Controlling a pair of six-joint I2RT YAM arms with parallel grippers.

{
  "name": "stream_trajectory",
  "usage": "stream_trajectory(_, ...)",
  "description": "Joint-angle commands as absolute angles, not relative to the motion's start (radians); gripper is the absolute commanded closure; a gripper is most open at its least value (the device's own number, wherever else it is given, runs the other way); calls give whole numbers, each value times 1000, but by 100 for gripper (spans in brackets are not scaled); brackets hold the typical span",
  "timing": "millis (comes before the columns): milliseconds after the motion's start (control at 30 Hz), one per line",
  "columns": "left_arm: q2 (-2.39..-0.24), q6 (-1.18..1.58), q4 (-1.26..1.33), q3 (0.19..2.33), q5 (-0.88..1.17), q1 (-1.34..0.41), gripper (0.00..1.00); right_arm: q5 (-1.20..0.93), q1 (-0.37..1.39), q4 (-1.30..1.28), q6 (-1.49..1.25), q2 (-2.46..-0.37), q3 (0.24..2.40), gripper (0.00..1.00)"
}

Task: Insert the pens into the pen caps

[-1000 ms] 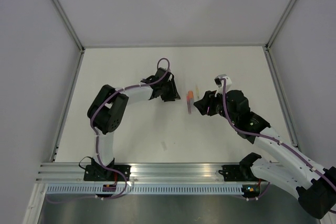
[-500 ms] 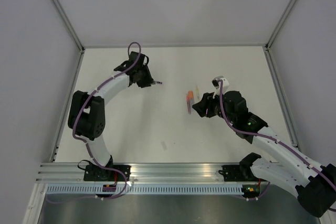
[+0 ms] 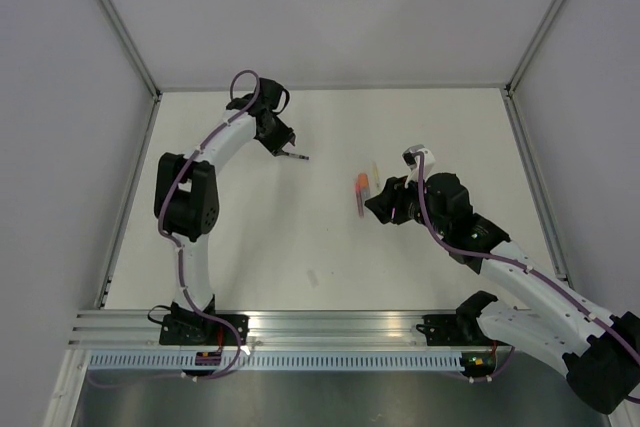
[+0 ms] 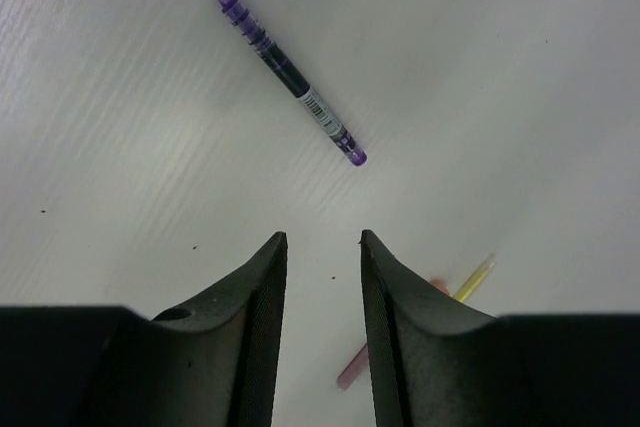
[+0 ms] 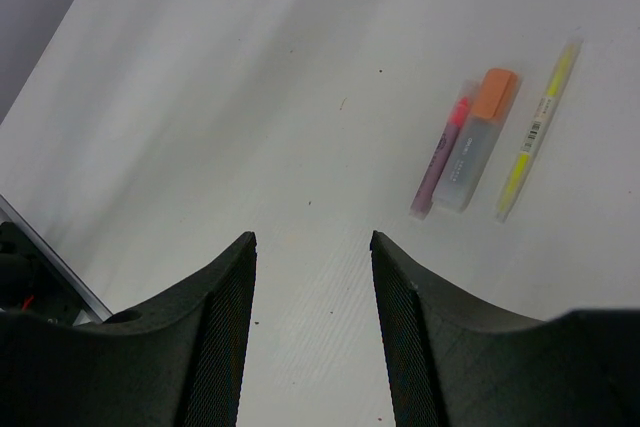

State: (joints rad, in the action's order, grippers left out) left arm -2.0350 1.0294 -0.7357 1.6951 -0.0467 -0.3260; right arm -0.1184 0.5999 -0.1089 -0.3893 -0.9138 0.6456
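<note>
The dark purple pen lies flat on the table just ahead of my left gripper, which is open and empty. In the top view that pen is at the far left-centre, by the left gripper. The red-pink pen, a stubby pale tube with an orange end and the pale yellow pen lie side by side ahead and to the right of my right gripper, which is open and empty. In the top view this group sits just left of the right gripper.
The white table is fenced by grey walls at the left, back and right. An aluminium rail with both arm bases runs along the near edge. The left arm's elbow stands over the left side of the table.
My left arm has swung from the middle, near the pens, a little to the left; the purple pen now lies free on the table ahead of it. The right arm has barely moved.
</note>
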Motion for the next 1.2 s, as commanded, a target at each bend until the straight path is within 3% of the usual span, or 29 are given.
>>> stream_trajectory(0,-2085,1180,-827,1801,-92,-330,59,-129,598,-66,-385,-904,644,45)
stream_trajectory(467,-2315,1338,-894,2012,-137,-364,56,-117,598,-72,-373,-894,638,45)
stream_trajectory(833,-2399,1402,-956,2017,-206,-365,56,-107,598,-77,-370,-884,641,45)
stream_trajectory(1167,-2438,1431,-1060,2019,-244,-365,65,-107,598,-84,-365,-891,646,45)
